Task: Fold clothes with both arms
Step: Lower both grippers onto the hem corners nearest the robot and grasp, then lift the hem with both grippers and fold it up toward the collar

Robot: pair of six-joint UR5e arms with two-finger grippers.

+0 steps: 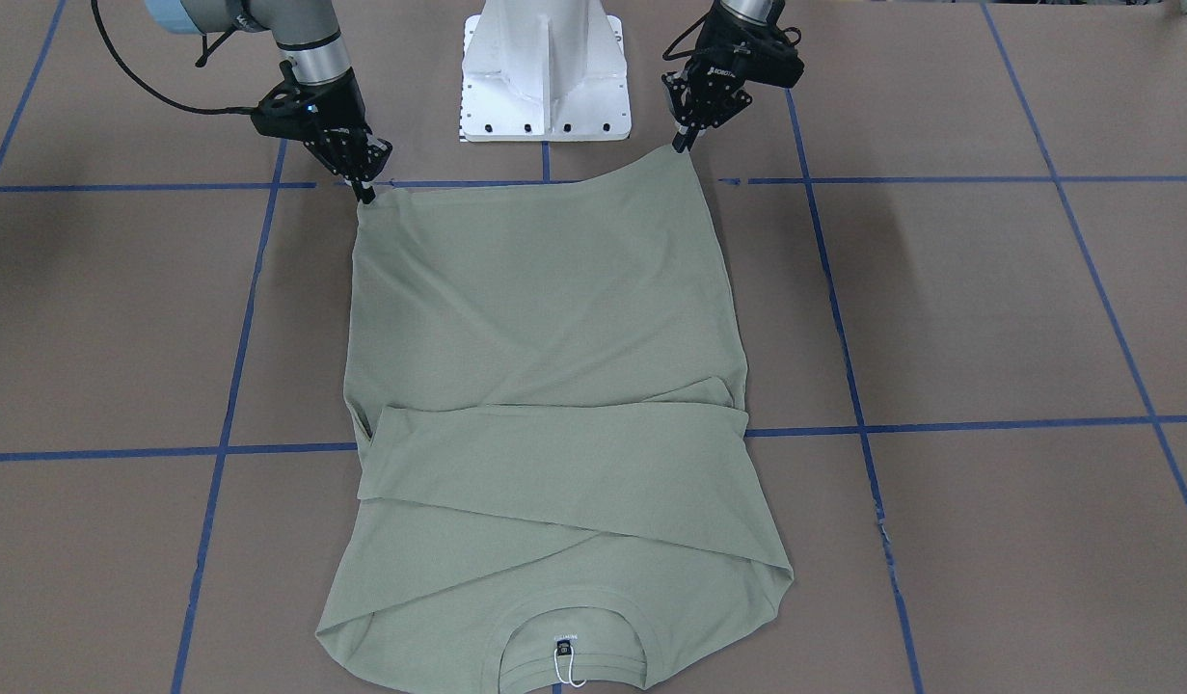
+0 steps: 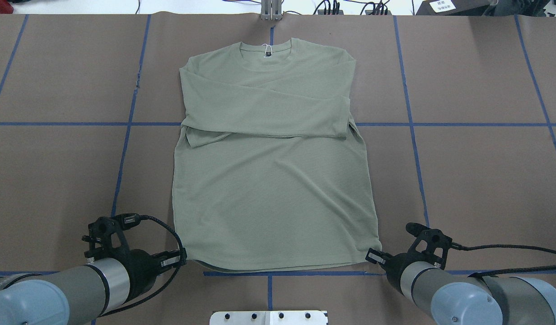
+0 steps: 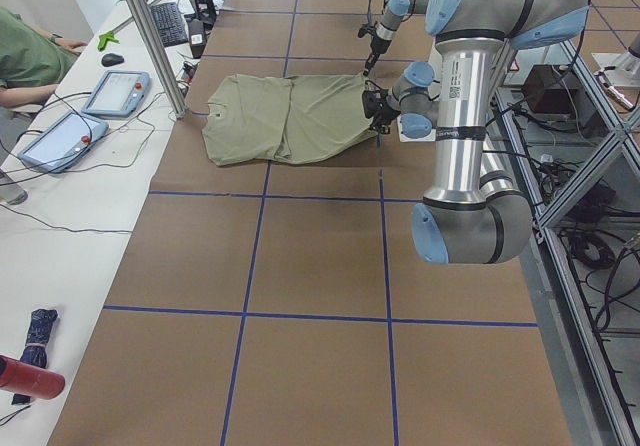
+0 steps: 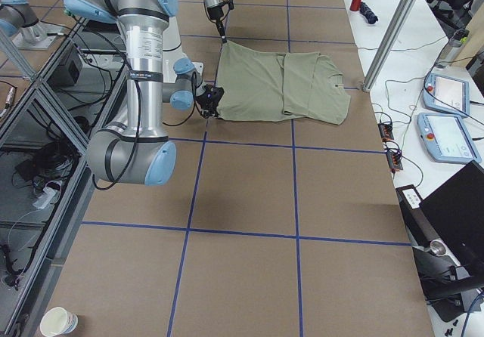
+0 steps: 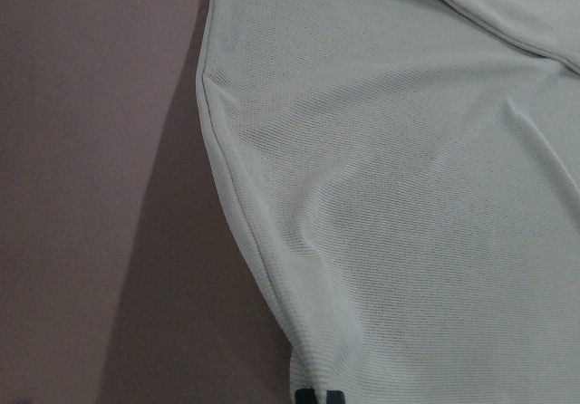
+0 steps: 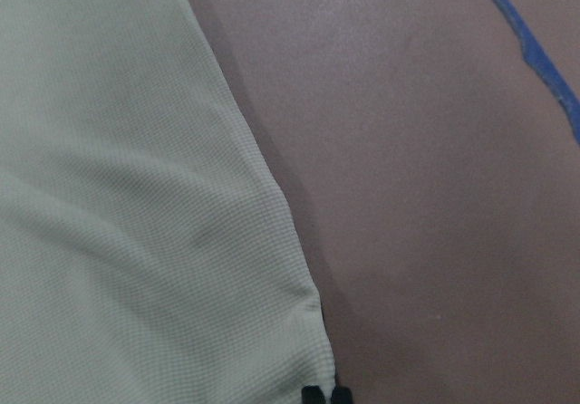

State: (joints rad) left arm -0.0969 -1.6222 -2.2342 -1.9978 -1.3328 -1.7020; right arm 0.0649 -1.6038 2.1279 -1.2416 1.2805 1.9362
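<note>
Bottom fold in hand: the left gripper (image 1: 685,145) and right gripper (image 1: 365,190) each sit pinched on a hem corner (image 1: 691,160) of the sage-green long-sleeved shirt (image 1: 545,318), which lies flat ahead of them (sleeves (image 1: 554,453) crossed over the chest). Next, likely: lift both corners evenly toward the collar (image 1: 572,625).

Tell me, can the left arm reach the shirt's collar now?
Probably not yet: nothing blocks it, but the left arm has its jaws shut on the shirt's near corner; the collar lies at the far end.

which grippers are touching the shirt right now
Touching, both. The front-facing view shows the left gripper and right gripper each pinching a hem corner of the shirt.
</note>
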